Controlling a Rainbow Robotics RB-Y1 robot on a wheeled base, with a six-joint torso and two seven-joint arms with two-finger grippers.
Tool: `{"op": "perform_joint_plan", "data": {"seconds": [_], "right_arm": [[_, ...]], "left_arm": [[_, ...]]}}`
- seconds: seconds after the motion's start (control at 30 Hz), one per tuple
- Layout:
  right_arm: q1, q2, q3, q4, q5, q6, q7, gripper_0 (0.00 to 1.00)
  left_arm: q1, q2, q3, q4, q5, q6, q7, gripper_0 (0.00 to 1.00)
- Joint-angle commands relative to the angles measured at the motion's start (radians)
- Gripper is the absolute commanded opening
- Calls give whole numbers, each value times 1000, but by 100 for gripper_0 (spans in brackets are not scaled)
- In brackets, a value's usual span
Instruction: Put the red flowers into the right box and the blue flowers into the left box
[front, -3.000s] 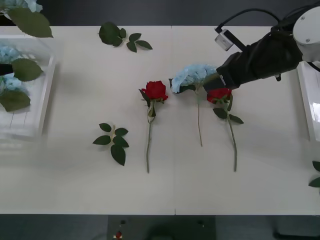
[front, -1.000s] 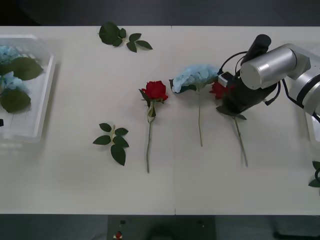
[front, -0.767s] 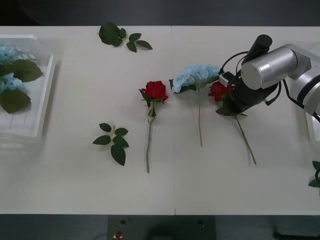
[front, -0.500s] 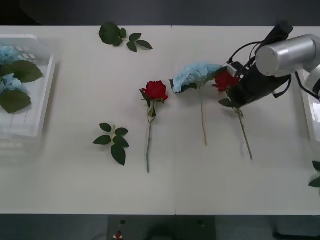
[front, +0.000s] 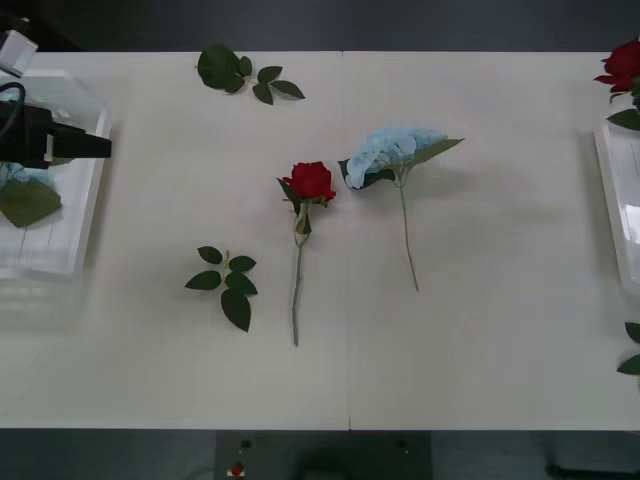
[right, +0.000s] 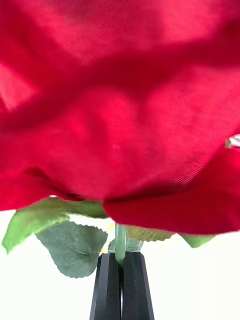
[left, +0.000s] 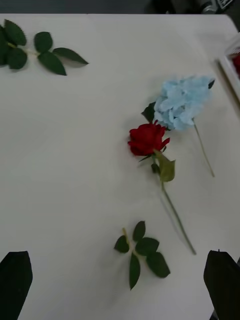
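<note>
The right gripper (right: 120, 272) has its black fingers pinched on the stem of a red rose (front: 622, 68) held above the right box (front: 618, 205), so release comes next; the left gripper (left: 120, 280), spread wide, hovers over the left box (front: 60, 250); another rose (front: 311, 181) and a blue hydrangea (front: 392, 150) lie mid-table.

Lighting is bright, even and overhead. The white table (front: 480, 330) looks light grey. The flowers cast soft, faint shadows. The left box (front: 70, 240) is smeared at the frame's left edge. The close-up rose (right: 120, 100) in the right wrist view is soft-focused.
</note>
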Motion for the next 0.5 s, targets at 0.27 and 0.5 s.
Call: {"op": "perform_joint_plan", "data": {"seconds": [0.27, 0.5], "right_arm": [[-2, -10, -15, 263, 158, -214, 57, 0], [31, 92, -15, 487, 272, -428, 51, 0]], "left_arm": [[-5, -238, -81, -19, -98, -132, -139, 100], [-4, -251, -205, -19, -144, -247, -131, 100]]}}
